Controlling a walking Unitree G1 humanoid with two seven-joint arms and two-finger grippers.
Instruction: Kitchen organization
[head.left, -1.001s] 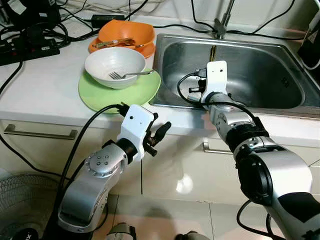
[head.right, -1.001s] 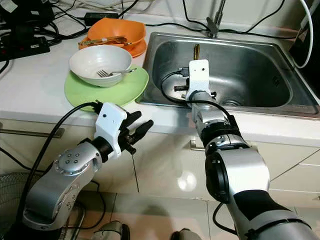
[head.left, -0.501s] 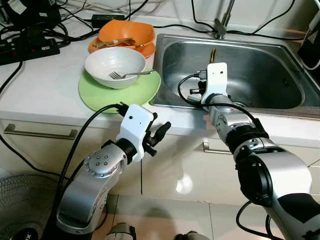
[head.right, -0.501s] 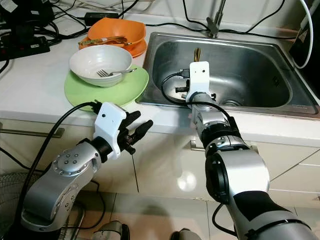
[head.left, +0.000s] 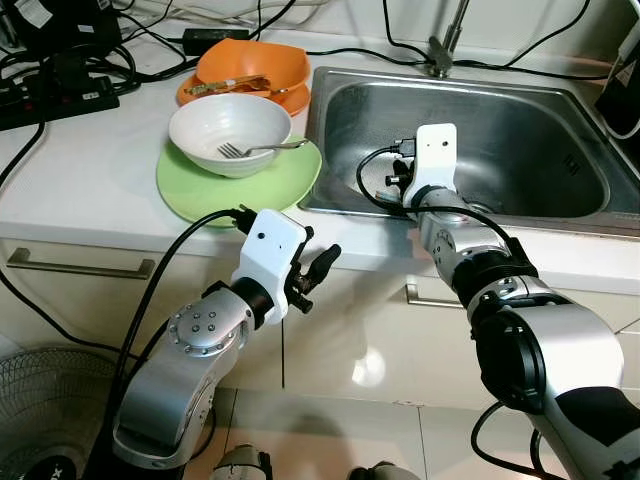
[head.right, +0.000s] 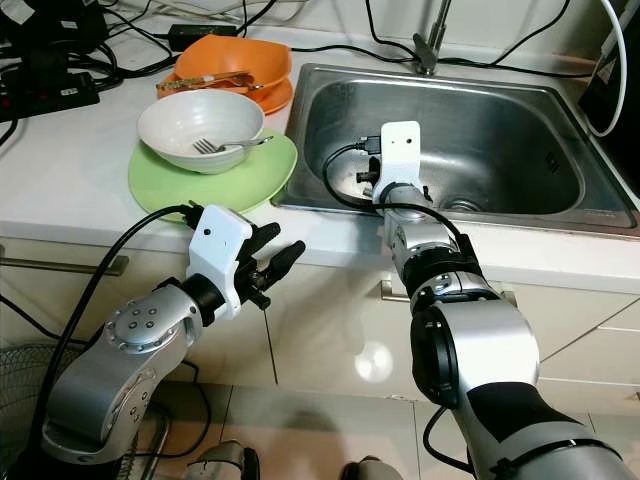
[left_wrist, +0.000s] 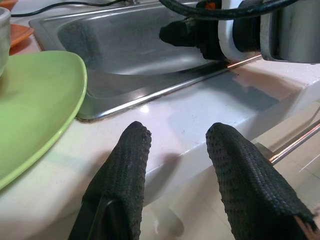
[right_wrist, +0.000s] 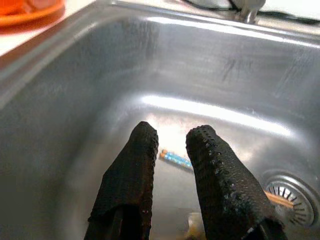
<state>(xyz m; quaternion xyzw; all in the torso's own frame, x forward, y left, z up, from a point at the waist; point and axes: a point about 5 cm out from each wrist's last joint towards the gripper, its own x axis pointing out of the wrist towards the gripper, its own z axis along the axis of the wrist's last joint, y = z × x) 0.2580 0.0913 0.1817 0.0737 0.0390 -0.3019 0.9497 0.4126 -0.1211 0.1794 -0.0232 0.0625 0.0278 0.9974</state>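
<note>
Sink (head.left: 560, 205): a steel basin is set into the white counter (head.left: 90, 185); it serves as the landmark for all that follows.
Right gripper (right_wrist: 170, 145): it is held inside the sink, above the basin floor; its two black fingers are parted by a narrow gap and nothing is gripped between them.
Sink floor: a small thin blue-striped item (right_wrist: 175, 158) is seen lying just beyond the right gripper's fingertips; what it is cannot be told. The drain strainer (right_wrist: 292, 200) is placed near it, with a thin pale stick resting across it.
Left gripper (head.left: 312, 278): it is held below the sink's front-left corner, in front of the cabinet face; its fingers are spread well apart and nothing is held.
Green plate (head.left: 205, 185): it is set on the counter just left of the sink, and a white bowl (head.left: 230, 130) with a fork (head.left: 250, 150) in it is carried on it.
Orange dishes (head.left: 255, 68): a bowl on a plate, stacked behind the white bowl, left of the sink, with gold-coloured utensils laid inside.
Tap (head.left: 445, 45): it is mounted at the sink's back edge.
</note>
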